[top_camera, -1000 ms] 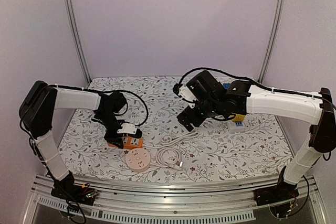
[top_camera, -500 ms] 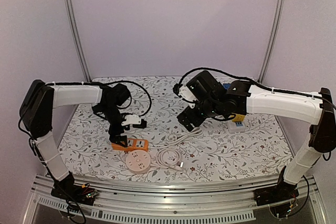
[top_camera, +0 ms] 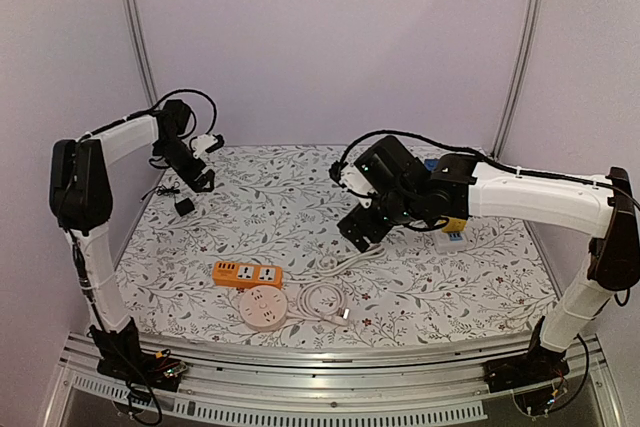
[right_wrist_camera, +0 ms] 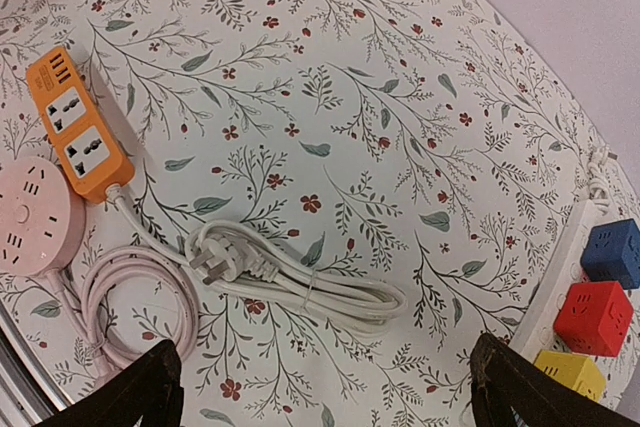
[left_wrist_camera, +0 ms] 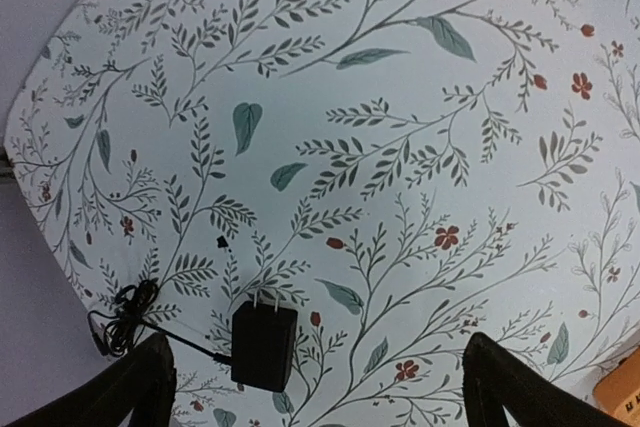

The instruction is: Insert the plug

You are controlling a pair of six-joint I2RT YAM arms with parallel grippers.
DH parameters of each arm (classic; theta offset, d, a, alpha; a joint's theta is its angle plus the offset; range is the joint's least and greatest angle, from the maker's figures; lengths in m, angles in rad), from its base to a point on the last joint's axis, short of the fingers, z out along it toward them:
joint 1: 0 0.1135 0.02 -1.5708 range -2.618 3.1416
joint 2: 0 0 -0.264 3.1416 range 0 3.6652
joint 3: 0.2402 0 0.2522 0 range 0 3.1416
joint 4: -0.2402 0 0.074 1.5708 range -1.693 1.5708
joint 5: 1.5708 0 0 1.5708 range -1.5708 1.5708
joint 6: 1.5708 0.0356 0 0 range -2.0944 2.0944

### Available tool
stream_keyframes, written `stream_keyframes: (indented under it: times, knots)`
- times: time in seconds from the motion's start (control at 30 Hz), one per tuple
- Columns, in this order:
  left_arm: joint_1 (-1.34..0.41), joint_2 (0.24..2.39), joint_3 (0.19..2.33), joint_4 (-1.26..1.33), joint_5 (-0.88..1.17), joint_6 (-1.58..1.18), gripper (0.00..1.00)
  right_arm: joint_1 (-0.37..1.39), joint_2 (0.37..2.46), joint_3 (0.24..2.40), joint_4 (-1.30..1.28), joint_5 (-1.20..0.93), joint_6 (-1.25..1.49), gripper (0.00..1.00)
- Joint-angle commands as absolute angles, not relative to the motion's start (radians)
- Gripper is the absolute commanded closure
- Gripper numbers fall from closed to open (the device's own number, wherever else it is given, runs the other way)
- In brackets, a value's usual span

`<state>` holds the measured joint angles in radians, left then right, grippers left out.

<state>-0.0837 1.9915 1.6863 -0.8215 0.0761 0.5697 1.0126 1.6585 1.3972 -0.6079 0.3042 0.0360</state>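
Black plug flat on counter, near far-left corner | long axis up-frame in left wrist view, prongs at top end | left hand spread, empty, near it | right hand spread, empty | floral cloth, lilac walls

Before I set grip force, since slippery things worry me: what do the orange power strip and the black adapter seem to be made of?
The orange power strip: probably moulded plastic, smooth, judging by its even colour and rounded edges. The black adapter: likely matte plastic, since its body looks dull with no glare.
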Motion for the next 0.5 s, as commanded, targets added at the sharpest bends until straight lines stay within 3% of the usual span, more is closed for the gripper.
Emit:
stream_keyframes:
  times: [0.0, 0.2, 0.47]
  knots:
    - [-0.024, 2.160, 1.876, -1.100, -0.090, 0.740, 0.01, 1.015, 1.675, 1.425, -0.624, 0.310, 0.031, 0.01]
    - [0.000, 2.287, 1.974, -1.118, -0.291, 0.852, 0.01, 1.017, 1.715, 1.476, -0.652, 0.302, 0.016, 0.01]
    - [0.000, 2.307, 1.950, -1.157, -0.145, 0.960, 0.04, 1.016, 1.719, 1.468, -0.660, 0.311, 0.017, 0.01]
